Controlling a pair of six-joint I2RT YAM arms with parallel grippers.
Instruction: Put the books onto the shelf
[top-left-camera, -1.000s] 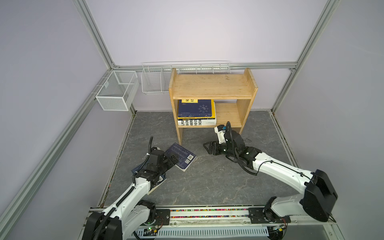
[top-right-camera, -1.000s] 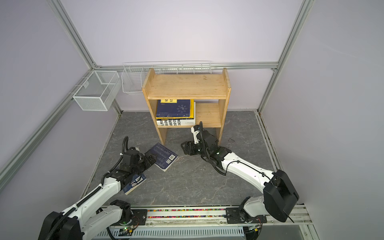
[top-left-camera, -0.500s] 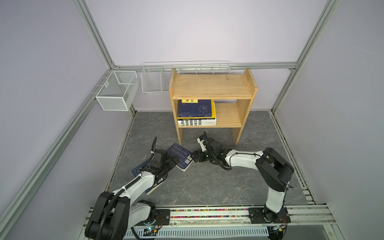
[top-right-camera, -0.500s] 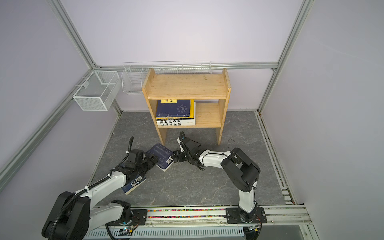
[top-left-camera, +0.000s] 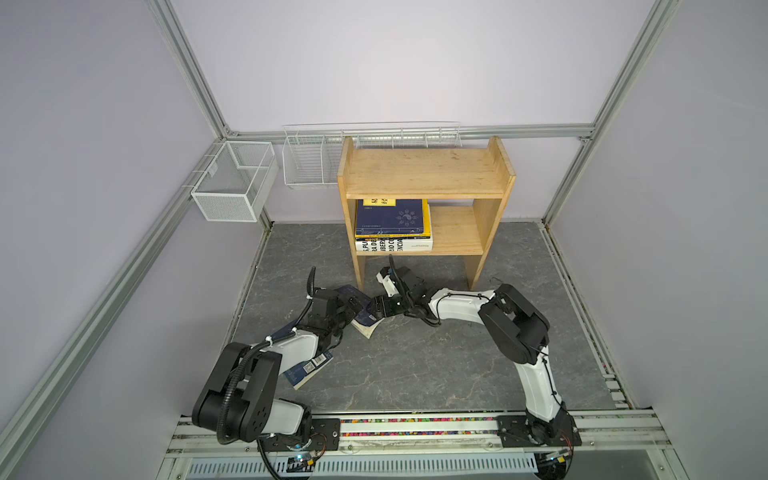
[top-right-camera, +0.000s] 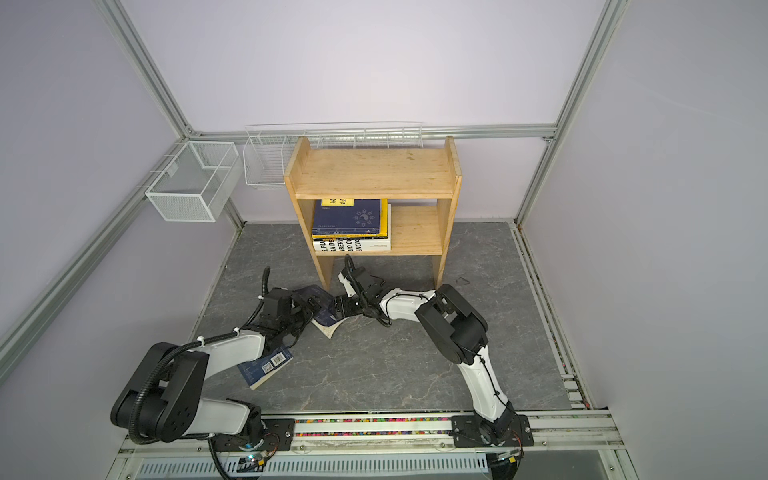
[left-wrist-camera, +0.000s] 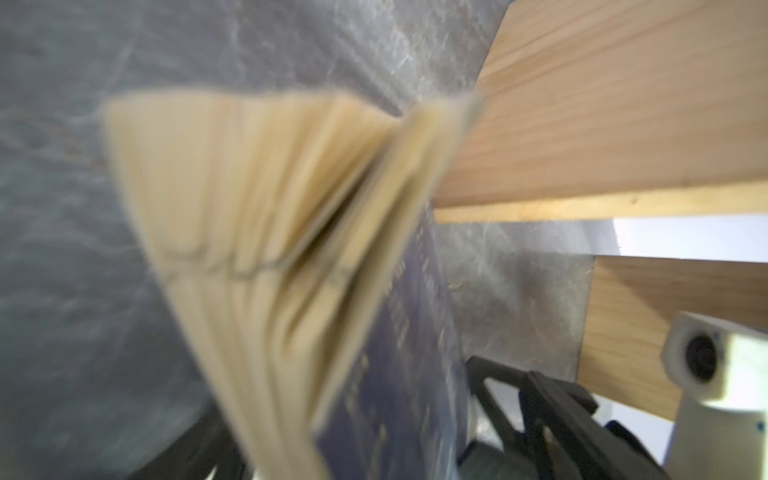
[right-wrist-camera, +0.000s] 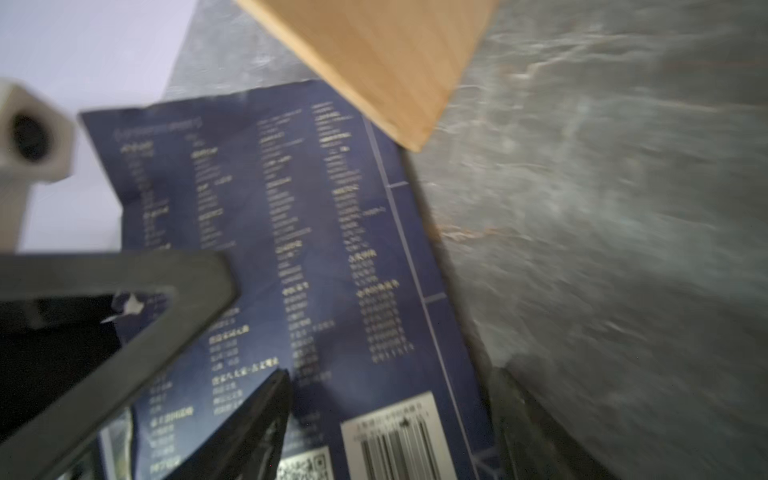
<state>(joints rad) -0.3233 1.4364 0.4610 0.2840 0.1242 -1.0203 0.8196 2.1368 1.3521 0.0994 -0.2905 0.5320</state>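
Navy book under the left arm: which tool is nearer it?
Left. The left tool is just beyond the navy book, at a tilted book; the right tool is on that one's far side.

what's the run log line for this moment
phase: pickup | left gripper: at tilted navy book, grip unclear | right gripper: open at same book | shelf: books on lower tier

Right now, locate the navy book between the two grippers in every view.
Top view: navy book, left of centre, just before the left leg of the shelf.
Top view: navy book, left of centre, same spot.
Left wrist: navy book fills the middle, pages fanned.
Right wrist: its printed back cover fills the centre.
Landmark: the shelf, its pine leg.
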